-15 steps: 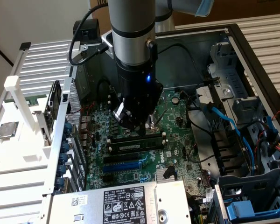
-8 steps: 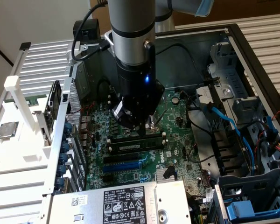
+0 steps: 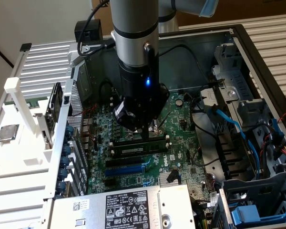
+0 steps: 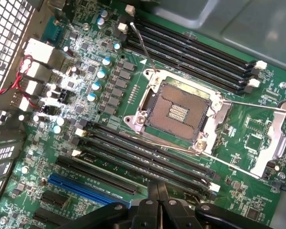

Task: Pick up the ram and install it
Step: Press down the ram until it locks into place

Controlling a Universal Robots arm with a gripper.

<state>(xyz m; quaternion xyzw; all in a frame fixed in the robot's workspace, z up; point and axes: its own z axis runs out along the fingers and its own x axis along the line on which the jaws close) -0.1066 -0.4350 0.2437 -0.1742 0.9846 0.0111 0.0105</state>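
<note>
CPU chip (image 3: 7, 132): I see it lying on the white surface, well to the exterior view's left of the motherboard (image 3: 181, 143).
Ram (image 3: 140, 148): I judge it seated in a slot beside the empty socket (image 4: 178, 112).
Gripper (image 3: 147, 135): closed, empty, tips just above the ram.
Progress: insertion looks done; I can't confirm the end clips latched.

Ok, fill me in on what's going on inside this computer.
A robot arm reaches down into the open computer case. Its gripper is shut with nothing between its fingers. It hangs right over the ram, which lies along a memory slot on the motherboard, next to the open CPU socket. I cannot tell whether the ram is fully clicked in.
</note>
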